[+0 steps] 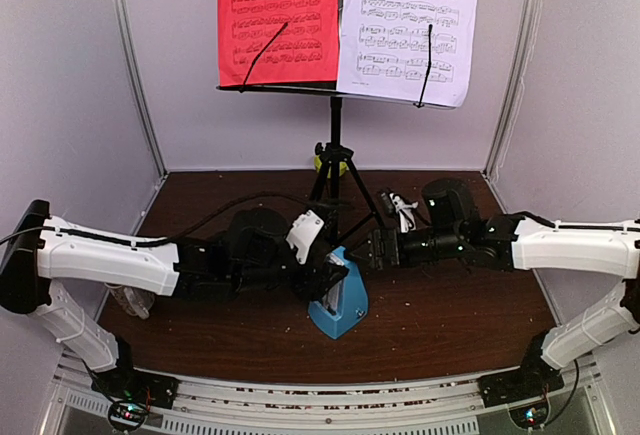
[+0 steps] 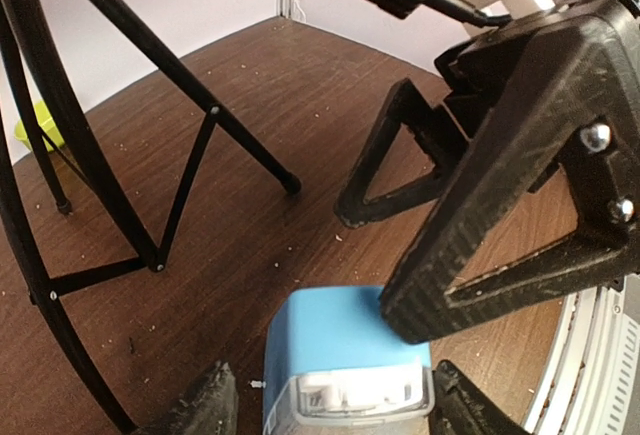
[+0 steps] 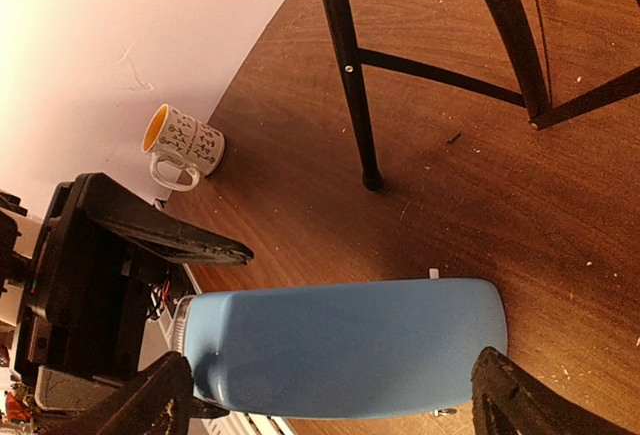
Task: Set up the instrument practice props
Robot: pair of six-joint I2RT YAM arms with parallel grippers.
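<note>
Blue and pyramid-shaped, the metronome (image 1: 338,307) stands on the brown table (image 1: 450,325) just in front of the black music stand (image 1: 336,130), which holds the red sheet (image 1: 278,15) and the white sheet (image 1: 408,25). Both arms reach in low from either side. The left gripper (image 2: 335,410) straddles the metronome, jaws apart with a gap on one side. The right gripper (image 3: 330,395) is spread wide around it, clamping nothing.

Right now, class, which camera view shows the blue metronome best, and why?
The right wrist view: the metronome spans the frame side-on, nearly whole. The top external view shows it small, partly behind the left gripper. The left wrist view cuts it off at the bottom edge.
</note>
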